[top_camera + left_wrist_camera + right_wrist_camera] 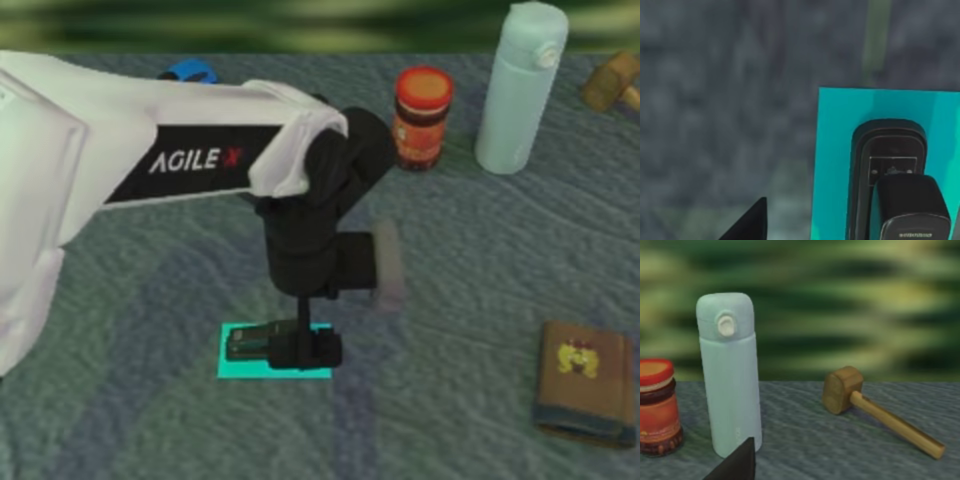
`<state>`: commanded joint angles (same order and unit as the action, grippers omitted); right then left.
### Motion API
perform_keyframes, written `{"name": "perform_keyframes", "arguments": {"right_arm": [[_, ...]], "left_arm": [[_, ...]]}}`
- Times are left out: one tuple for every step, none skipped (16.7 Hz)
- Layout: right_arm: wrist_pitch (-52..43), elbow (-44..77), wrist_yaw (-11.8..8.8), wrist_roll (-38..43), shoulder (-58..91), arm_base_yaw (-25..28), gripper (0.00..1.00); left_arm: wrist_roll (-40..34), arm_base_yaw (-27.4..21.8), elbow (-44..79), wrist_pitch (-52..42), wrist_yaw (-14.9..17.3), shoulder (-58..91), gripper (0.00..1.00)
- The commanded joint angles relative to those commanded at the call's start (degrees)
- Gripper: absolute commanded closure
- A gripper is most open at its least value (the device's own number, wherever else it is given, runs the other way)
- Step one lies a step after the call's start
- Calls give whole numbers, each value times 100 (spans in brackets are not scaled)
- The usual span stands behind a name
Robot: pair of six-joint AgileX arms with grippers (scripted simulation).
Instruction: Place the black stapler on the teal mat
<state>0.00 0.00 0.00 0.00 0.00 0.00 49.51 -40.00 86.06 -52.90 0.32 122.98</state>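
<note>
While the black stapler (262, 342) lies flat along the teal mat (232, 367), the left pincer (303, 347) hangs straight down over the stapler's end nearer the top view's right. Whether its fingers grip the stapler or have let go cannot be told from either view of them.

Judged by its looks, the stapler is a stiff, light bar with smooth, somewhat slippery sides and a hinged top arm that could swing loose; a hold across the narrow middle of the body, pinching both halves together, seems safest.

Directly beneath the pincer, the left wrist view shows what the overhead camera hides: the stapler's (888, 165) rounded nose and metal plate resting well inside the mat's (834, 165) edge, with bare desk (725, 100) beyond.

Far from the pincer, toward the back of the desk (480, 260), stand a red-lidded jar (421, 118) and a pale bottle (518, 88); a brown wallet (585, 382) lies off to the pincer's right. Only the right wrist view gives the wooden mallet (875, 410) whole, beside the bottle (731, 375) and jar (657, 407). No right pincer shows from above.
</note>
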Motion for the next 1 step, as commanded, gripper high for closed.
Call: {"name": "perform_keyframes", "arguments": {"right_arm": [[0, 0, 0, 0, 0, 0, 0]], "left_arm": [[0, 0, 0, 0, 0, 0, 0]]}}
